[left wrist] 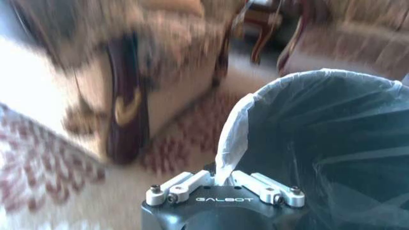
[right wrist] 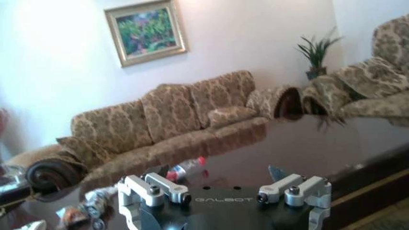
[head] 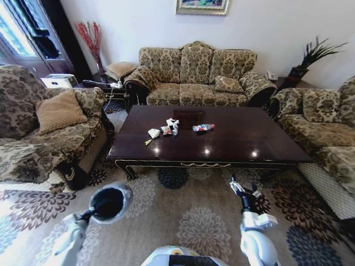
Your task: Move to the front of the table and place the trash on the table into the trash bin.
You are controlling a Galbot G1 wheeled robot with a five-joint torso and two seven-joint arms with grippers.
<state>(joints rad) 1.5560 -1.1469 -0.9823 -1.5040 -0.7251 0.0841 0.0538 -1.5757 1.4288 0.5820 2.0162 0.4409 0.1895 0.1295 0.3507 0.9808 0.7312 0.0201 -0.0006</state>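
Observation:
The dark glossy table [head: 244, 141] stands ahead of me between the sofas. The trash lies left of its centre: a white paper scrap [head: 153, 133], crinkled wrappers [head: 170, 127] and a crushed clear bottle [head: 203, 127] with a red-blue label. Low on the left over the carpet, my left gripper [head: 90, 213] is shut on the bag-lined rim of the trash bin [head: 111, 201]. In the left wrist view the left gripper [left wrist: 223, 179] pinches the whitish bag of the trash bin [left wrist: 332, 139]. My right gripper [head: 242, 188] is open just short of the table's front edge. From the right wrist, the right gripper [right wrist: 217, 173] faces the bottle [right wrist: 185, 167] and wrappers [right wrist: 89, 203] on the table [right wrist: 307, 143].
A three-seat patterned sofa [head: 197, 77] stands behind the table. An armchair [head: 44, 127] is on the left and another sofa [head: 321, 133] on the right. Patterned carpet [head: 188, 216] lies between me and the table. A potted plant [head: 310, 58] stands in the far right corner.

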